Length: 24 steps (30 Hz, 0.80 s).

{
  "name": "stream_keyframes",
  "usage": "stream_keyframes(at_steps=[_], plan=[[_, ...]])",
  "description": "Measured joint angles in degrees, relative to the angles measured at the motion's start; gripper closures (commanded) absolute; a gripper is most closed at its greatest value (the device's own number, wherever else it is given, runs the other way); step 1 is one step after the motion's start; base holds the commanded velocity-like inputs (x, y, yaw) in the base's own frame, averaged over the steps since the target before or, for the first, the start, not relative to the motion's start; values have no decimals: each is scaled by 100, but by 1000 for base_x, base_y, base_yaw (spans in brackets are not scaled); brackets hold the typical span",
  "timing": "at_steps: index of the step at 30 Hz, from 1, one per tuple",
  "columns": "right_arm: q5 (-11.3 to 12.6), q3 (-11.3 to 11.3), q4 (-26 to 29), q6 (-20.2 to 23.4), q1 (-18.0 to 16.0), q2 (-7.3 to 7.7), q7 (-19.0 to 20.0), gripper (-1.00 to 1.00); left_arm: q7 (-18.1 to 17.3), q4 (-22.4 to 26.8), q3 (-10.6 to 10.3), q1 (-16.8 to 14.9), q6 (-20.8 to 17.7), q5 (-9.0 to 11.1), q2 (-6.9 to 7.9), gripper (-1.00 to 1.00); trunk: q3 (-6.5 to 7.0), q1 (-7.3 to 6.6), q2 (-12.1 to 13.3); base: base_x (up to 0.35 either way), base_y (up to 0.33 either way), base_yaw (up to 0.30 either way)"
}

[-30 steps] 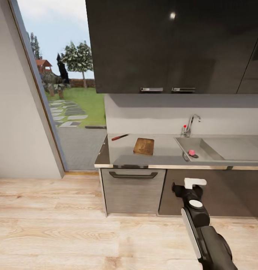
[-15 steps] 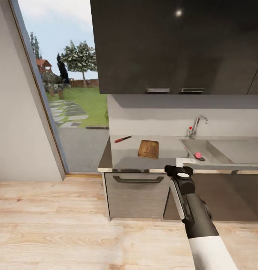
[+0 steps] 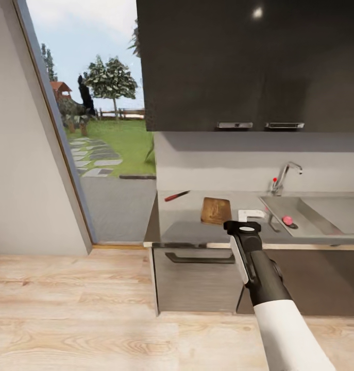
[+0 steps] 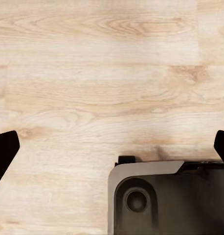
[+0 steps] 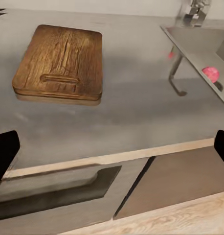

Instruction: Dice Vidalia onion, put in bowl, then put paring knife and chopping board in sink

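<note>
The pinkish Vidalia onion (image 3: 287, 220) (image 5: 211, 74) lies in the grey steel sink (image 3: 321, 208) (image 5: 200, 41) under the chrome tap (image 3: 284, 178). Left of the sink, the brown chopping board (image 3: 216, 210) (image 5: 60, 63) lies flat on the grey countertop (image 3: 187, 219) (image 5: 131, 110). Further left, near the wall, is the red-handled paring knife (image 3: 177, 196). My right gripper (image 3: 250, 214) (image 5: 112, 152) is open and empty, held over the counter's front edge between board and sink. My left gripper (image 4: 112, 149) is open above the wooden floor. The bowl is out of view.
Dark wall cabinets (image 3: 249, 62) hang above the counter, and a drawer with a long handle (image 3: 200, 257) sits below it. A tall window (image 3: 89, 129) is at the left. Light wooden floor (image 3: 73, 309) lies in front of the counter.
The view has shifted, so the counter sits further right. My right arm has risen and stretched forward, from below the counter edge up to counter height beside the board.
</note>
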State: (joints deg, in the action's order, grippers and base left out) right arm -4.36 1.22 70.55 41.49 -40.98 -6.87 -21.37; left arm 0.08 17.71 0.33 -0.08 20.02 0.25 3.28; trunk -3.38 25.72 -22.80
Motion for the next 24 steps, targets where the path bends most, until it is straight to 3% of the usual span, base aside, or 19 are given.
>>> stream_keyframes(at_steps=[5, 9, 14, 24], plan=[[22, -131, -2, -6, -1, 14, -8, -100, 0, 0, 0, 0, 1, 0, 3, -100, 0, 0, 0, 212, 229, 0], [33, -660, -3, -3, -2, -6, -18, -100, 0, 0, -4, 0, 1, -5, 4, -100, 0, 1, 0, 167, 259, 0], [44, -764, -3, -4, -1, -11, -19, -100, 0, 0, -7, 0, 1, -8, 1, -100, 4, 1, 0, 126, 276, -46], [40, -794, -10, -4, 0, -3, -12, -100, 0, 1, -8, 0, -1, -8, 4, -100, 63, 1, 0, 104, 285, -187]])
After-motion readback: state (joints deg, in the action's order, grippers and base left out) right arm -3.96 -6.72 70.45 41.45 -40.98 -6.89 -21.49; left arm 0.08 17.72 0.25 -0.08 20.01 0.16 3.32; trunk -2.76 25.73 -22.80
